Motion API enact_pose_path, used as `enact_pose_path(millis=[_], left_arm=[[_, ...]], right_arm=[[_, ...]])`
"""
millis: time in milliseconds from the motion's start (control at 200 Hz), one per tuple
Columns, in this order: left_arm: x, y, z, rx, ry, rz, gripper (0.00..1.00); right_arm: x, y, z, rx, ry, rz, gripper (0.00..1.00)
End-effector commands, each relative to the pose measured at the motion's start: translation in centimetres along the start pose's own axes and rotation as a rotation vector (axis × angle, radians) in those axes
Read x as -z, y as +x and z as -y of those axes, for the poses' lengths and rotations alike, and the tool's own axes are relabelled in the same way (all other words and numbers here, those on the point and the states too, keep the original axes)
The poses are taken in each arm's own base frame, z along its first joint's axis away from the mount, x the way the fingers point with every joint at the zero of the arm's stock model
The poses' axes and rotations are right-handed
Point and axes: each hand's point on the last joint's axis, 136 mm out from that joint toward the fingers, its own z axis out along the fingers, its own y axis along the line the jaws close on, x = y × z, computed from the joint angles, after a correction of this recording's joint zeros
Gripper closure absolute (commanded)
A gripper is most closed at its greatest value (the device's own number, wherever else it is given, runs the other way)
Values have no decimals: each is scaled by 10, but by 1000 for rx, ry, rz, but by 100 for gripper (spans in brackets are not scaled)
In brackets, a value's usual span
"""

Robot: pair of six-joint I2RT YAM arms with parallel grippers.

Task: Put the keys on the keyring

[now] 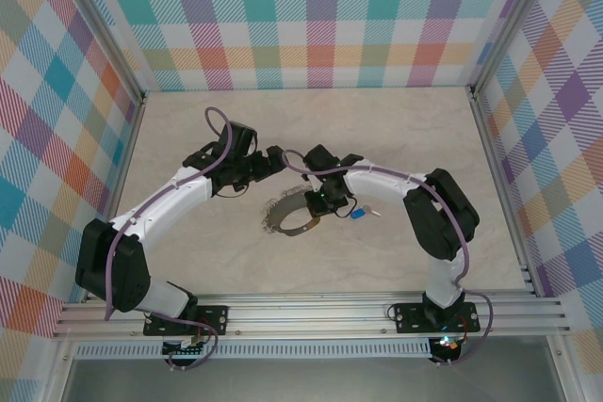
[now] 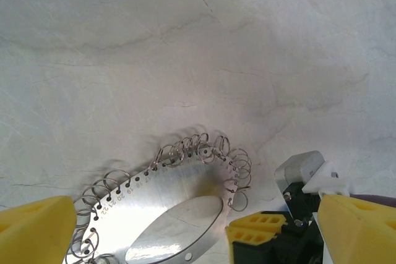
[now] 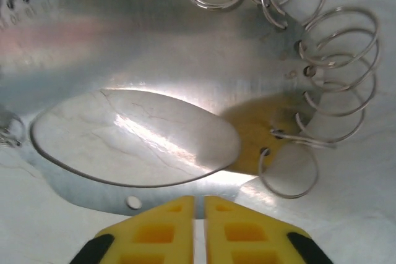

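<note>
Yellow ribbed fingers (image 3: 162, 230), flat shiny keyring (image 3: 173, 54)

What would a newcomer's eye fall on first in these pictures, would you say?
Probably the keyring, a silver hoop fringed with wire loops, lying in the middle of the table. Next, the tiny blue key just right of it, and the right gripper, yellow fingers nearly together, at the hoop's rim.

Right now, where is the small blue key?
In the top view, the blue key lies just right of the keyring, beside the right gripper.
</note>
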Motion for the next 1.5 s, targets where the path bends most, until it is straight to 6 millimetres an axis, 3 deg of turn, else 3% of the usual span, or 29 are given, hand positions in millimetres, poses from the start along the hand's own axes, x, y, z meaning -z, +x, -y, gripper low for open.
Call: enact_pose_path(millis=[0, 240, 525, 815, 890, 985, 1280, 1495], left_arm=[[0, -1, 1, -4, 18, 2, 0], [-1, 5, -7, 18, -2, -17, 0], [-19, 32, -10, 86, 47, -101, 0], [-49, 74, 11, 29, 57, -217, 0], [-57, 84, 13, 23, 54, -239, 0], [-65, 92, 12, 23, 46, -257, 0], [-83, 105, -7, 0, -12, -298, 0], [-94, 104, -17, -39, -56, -301, 0]], right_arm=[[11, -1, -15, -49, -66, 26, 70], [19, 10, 0, -70, -8, 33, 47], [37, 21, 43, -205, 33, 77, 38], [61, 3, 62, -291, 30, 148, 32], [67, -1, 69, -325, 39, 170, 23], [77, -6, 76, -357, 44, 213, 0], [106, -23, 87, -430, 32, 336, 0], [102, -14, 107, -572, 3, 320, 0]])
